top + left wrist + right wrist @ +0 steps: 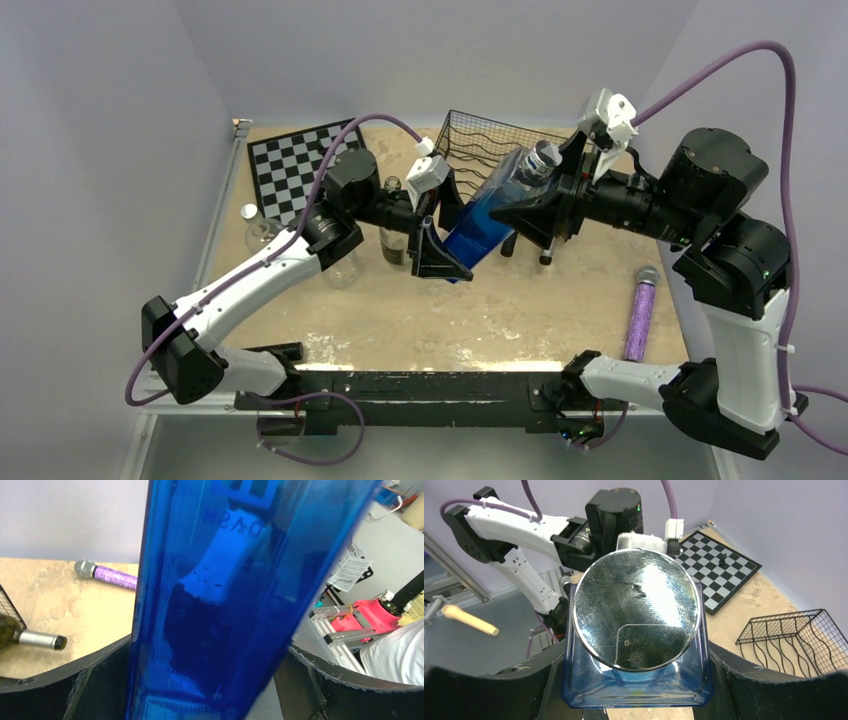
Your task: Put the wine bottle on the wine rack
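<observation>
While right hand grips it, one bottle tilts.

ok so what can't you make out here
Top view: the blue bottle covers part of the rack.
Left wrist: the blue bottle fills the frame; a dark bottle is cut off by the left edge.
Right wrist: the cap hides most of the blue bottle's body.

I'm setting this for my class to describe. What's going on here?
One of two robot arms is holding one blue bottle between them, tilted. The jaws of the left arm are open around its lower end; those of the right arm grip the upper end, near the silver cap. The black wire rack stands just behind, and the bottle is not in it yet.
</observation>
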